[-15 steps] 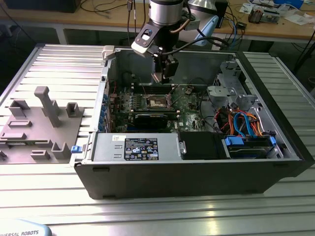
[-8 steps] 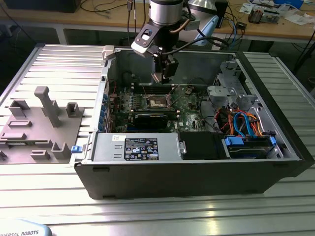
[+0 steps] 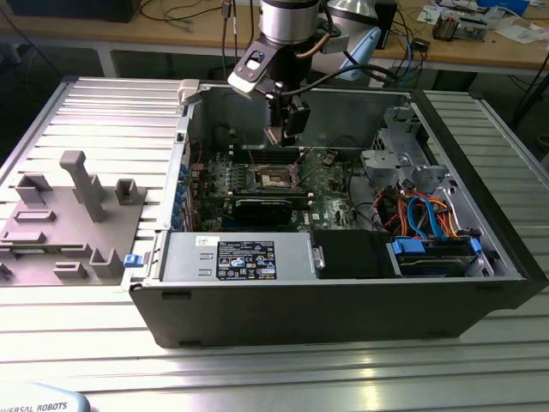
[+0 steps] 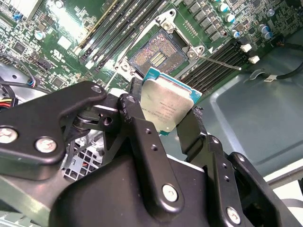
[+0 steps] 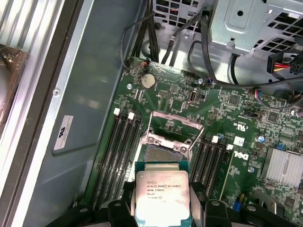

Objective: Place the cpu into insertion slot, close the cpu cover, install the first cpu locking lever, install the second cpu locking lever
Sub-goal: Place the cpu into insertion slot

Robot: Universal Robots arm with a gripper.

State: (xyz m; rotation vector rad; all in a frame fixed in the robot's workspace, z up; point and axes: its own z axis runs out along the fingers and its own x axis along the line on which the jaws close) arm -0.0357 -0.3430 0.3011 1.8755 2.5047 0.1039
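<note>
Cpu (image 4: 166,105) pinched in the claw (image 4: 162,115), above the insertion slot (image 4: 158,54) (cpu cover (image 5: 165,138) open)

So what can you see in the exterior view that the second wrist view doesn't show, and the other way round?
Exterior view: the whole computer case, the grey holder tray at the exterior view's left, and the blue cables. Second wrist view: tiny writing on the cpu pinched in the pincer, and the tiny contacts inside the insertion slot. Both: the pincer hanging above the insertion slot, and the green circuit board.
</note>
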